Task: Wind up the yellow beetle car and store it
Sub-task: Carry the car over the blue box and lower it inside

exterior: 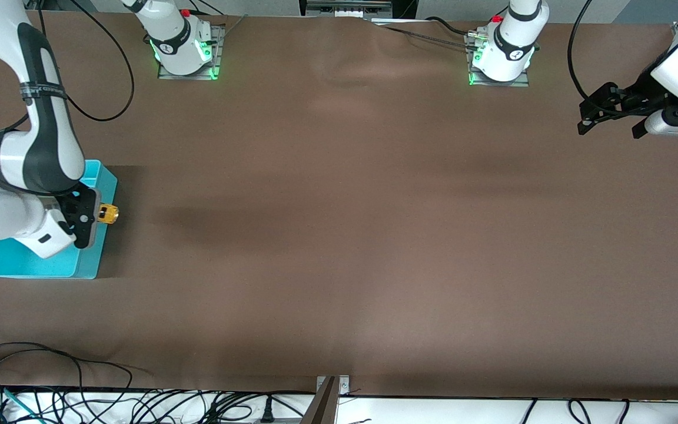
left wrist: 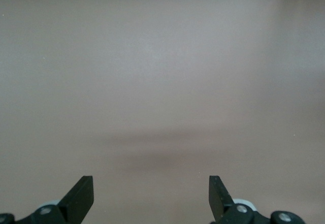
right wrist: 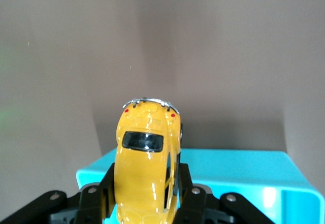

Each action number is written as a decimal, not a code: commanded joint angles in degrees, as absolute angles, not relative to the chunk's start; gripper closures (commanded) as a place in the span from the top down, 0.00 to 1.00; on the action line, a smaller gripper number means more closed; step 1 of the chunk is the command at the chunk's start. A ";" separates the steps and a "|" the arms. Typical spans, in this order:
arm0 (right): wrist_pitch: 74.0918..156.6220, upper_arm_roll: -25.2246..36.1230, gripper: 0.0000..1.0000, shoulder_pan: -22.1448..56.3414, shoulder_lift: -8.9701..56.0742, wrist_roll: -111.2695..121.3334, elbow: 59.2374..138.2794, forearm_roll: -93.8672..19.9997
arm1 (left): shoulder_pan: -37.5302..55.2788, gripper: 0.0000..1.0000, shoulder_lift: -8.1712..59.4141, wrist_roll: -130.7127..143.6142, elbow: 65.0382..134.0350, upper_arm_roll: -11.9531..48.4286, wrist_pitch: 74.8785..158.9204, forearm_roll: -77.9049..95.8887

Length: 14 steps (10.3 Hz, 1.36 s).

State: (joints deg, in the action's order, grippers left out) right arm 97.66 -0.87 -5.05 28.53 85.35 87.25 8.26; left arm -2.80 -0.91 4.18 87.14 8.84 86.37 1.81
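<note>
- Your right tool grips the yellow beetle car between its fingers, closed on the car's sides.
- You hold the car in the air, over the rim of the turquoise bin, at the right arm's end of the brown bench.
- Your left tool waits open and empty above the bench.

Printed lettering is visible on the right arm.

The right arm hides much of the turquoise bin at the table's edge, and the yellow beetle car is cut off in the right wrist view.
</note>
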 commanded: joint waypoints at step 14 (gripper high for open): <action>119.25 5.36 0.00 -14.85 38.22 112.76 90.18 9.49 | -3.25 1.00 -0.88 4.22 85.87 8.88 85.17 3.08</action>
